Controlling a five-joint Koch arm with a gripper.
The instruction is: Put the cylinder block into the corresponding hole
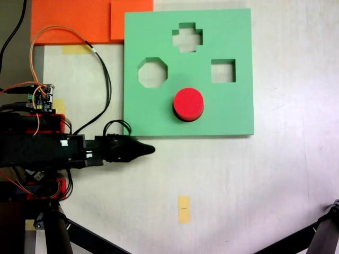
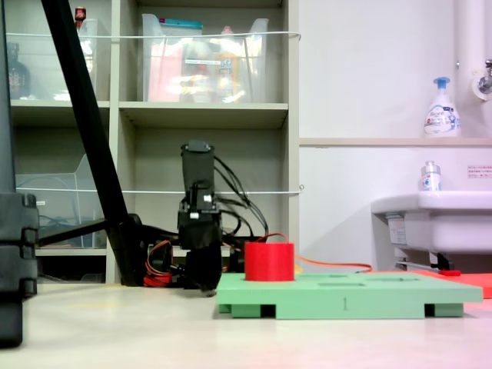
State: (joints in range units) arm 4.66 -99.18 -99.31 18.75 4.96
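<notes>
A: Where is the cylinder block (image 1: pixel 188 103) at this moment?

B: It stands upright in the corresponding hole (image 1: pixel 188 117) of the green board (image 1: pixel 233 111), in the lower middle of the board in the first exterior view. Only a dark sliver of the cutout shows at the cylinder's lower edge. In the second exterior view the cylinder block (image 2: pixel 269 261) rises well above the board's top face (image 2: pixel 346 290), near the board's left end.

A: And the arm?

B: The black arm (image 1: pixel 47 150) lies along the table (image 1: pixel 238 185), reaching in from the first exterior view's left. Its tool (image 1: pixel 144 150) is drawn together to a narrow point with no gap showing, and holds nothing. The tip lies just below the board's lower left corner, apart from the cylinder. In the second exterior view the tool (image 2: pixel 204 278) hangs low by the table, just to the left of the board.

A: What else is on the board?

B: Three open cutouts: an octagonal one (image 1: pixel 152 72) at left, a cross-shaped one (image 1: pixel 187 37) at top, a square one (image 1: pixel 223 71) at right.

A: The surroundings?

B: An orange sheet (image 1: pixel 79 21) lies beyond the board's upper left corner. A strip of yellow tape (image 1: pixel 183 209) is stuck to the table below the board. A shelf unit (image 2: pixel 207 115) and a white sink (image 2: pixel 434 219) stand in the background of the second exterior view.
</notes>
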